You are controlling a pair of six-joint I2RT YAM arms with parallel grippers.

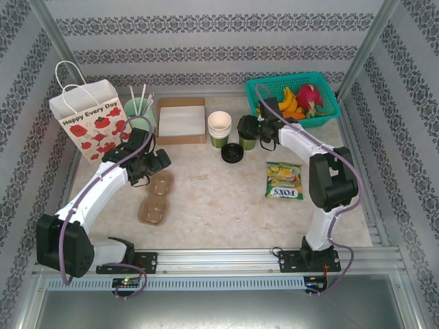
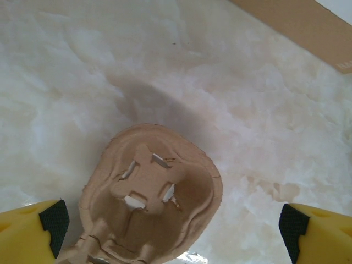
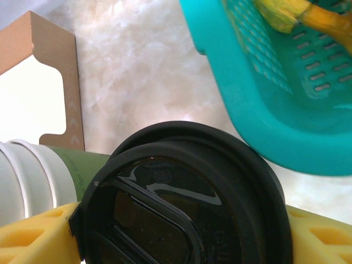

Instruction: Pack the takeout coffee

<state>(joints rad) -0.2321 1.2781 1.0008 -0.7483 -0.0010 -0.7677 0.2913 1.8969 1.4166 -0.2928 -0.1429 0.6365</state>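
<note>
A marble table (image 1: 219, 205) carries a poppy-print bag (image 1: 89, 127) back-left, a teal basket (image 1: 274, 86) back-right and a shallow box (image 1: 182, 122) between them. A pulp carrier (image 1: 156, 197) lies front-left, a snack packet (image 1: 283, 181) to the right. 1 stack of cups (image 1: 219, 129) stands by the box. The coffee (image 1: 246, 136) is just right of that stack, near the basket's corner, with the right gripper (image 3: 179, 225) opening on either side of its lid. The left gripper (image 2: 171, 223) hangs spread wide over the carrier's end. 1 loose lid (image 1: 231, 153) lies nearby.
</note>
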